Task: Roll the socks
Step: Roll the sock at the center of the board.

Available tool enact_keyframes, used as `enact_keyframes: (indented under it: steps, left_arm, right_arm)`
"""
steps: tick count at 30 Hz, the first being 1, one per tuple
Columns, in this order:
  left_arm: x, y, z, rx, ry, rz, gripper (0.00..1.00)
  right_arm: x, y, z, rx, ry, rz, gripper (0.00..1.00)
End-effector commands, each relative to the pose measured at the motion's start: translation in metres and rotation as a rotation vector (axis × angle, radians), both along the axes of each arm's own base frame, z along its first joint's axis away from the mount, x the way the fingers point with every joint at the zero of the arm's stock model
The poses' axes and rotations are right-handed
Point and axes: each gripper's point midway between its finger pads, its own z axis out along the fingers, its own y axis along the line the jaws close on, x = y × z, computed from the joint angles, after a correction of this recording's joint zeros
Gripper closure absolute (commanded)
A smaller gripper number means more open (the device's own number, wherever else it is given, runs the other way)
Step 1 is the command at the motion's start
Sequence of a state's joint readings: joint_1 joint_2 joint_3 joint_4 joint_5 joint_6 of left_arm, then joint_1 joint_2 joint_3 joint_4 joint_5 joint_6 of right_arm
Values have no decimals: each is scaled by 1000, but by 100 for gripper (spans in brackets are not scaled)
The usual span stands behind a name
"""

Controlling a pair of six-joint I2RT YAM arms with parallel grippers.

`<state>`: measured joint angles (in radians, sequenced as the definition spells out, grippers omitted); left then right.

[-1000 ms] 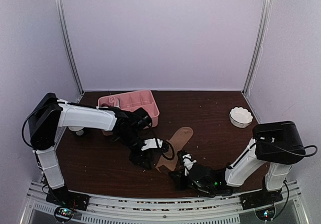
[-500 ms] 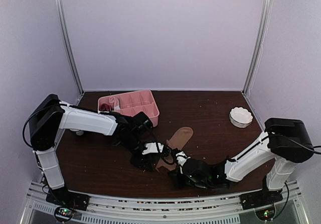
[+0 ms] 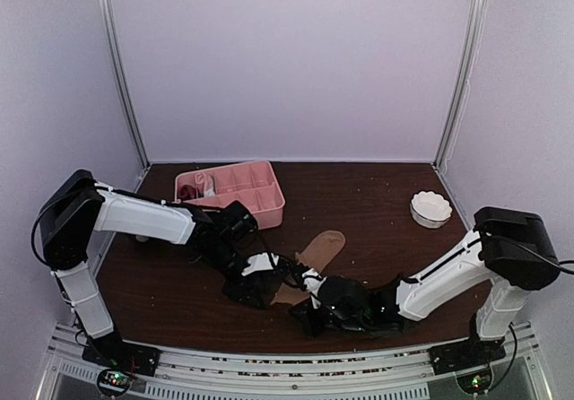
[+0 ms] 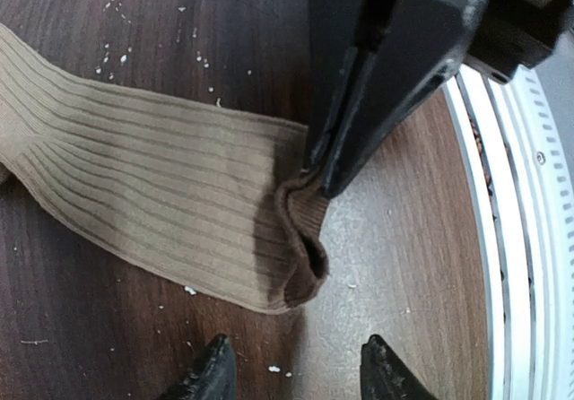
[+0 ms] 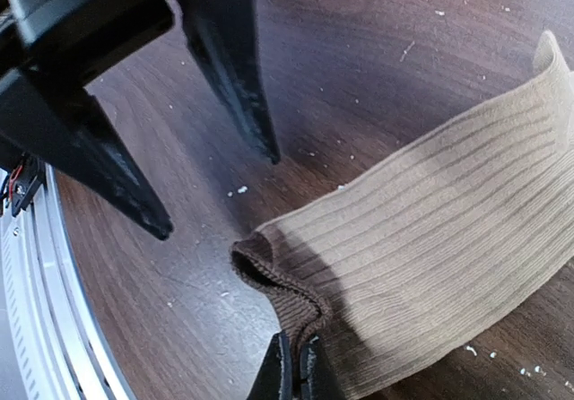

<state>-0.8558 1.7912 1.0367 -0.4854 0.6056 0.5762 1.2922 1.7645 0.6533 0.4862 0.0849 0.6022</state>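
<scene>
Two robot arms meet low over a dark wood table (image 3: 377, 194), close to its near edge. A tan sock (image 4: 134, 212), ribbed, lies flat on the wood. Its long axis runs diagonally, w/ the cuff at the near end by the arms and the rest stretching away toward the far right-centre. The right claw (image 5: 294, 364) is pinched tight on the cuff rim, fingers together, and the fabric there is bunched up into a small raised fold. The left claw (image 4: 296, 373) holds nothing. Its fingers stand partway apart and hover just beside that fold w/o touching it. So the cuff sits directly btwn the two claws, w/ the right one gripping it and the left a little way off, and the sock's length trails away from both. I'd judge any roll has to start at this pinched end and travel along that diagonal. From above, the two wrists crowd together and cover the cuff, so only the far half of the sock shows. Can't tell whether this is one sock or two laid together. The toe end is cut off in both wrist views. A pink tray (image 3: 269, 204) sits at the back left w/ something small and dark inside, too small to identify. A white bowl (image 3: 430, 208) is far right. A pink sock bundle can be made out in the tray.
</scene>
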Motion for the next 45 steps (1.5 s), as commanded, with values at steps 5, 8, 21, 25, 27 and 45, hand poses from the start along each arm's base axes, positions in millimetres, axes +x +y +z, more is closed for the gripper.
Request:
enact_keyframes:
  steps: [5, 8, 21, 25, 27, 45]
  left_arm:
    - [-2, -5, 18, -125, -69, -27, 52]
    - [2, -4, 19, -124, -109, -36, 52]
    - [-10, -12, 12, -86, -390, -216, 55]
    - [-5, -13, -1, -45, -467, -259, 56]
    - [2, -14, -6, -26, -498, -257, 57]
    - [17, -13, -35, 74, -543, -285, 67]
  right_arm:
    - [9, -8, -31, -27, 117, -27, 100]
    - [12, -20, -47, -44, 168, -75, 100]
    - [4, -20, -71, -30, 414, -93, 100]
    - [2, -29, -82, -31, 495, -122, 100]
    - [-1, -31, -86, -34, 525, -119, 100]
    - [-13, -33, -88, -16, 631, -99, 100]
